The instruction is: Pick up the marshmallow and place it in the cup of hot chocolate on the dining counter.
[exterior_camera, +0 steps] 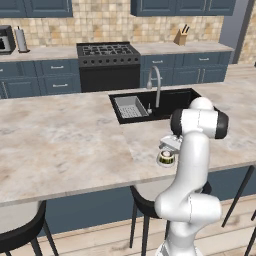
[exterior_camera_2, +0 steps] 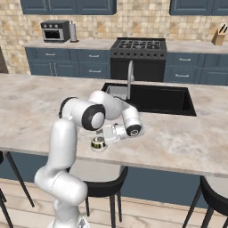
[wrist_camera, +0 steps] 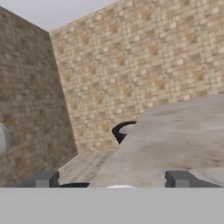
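Beige marbled stone for the table [exterior_camera: 60, 145], with black sink [exterior_camera: 170, 102] and steel faucet [exterior_camera: 156, 82] set in; close to its near edge, the cup of hot chocolate [exterior_camera: 166, 159], squat and upright, dark inside; directly above it, near but not touching so far as can be judged, the jaws, spread wide, nothing gripped between them, the two dark finger tips [wrist_camera: 46, 179] standing far apart in the hand view; between those tips, at the bottom edge, a pale sliver [wrist_camera: 120, 187], marshmallow or cup rim, impossible to say which; marshmallow itself too small to make out in either base view, probably down in the cup given open jaws right over it, though not confirmed; step in hand judged to be the release over the cup, near the end of the task; next, probably a straight lift up and away, without nudging the cup toward the table's edge; worth checking then for a white piece on the brown surface.
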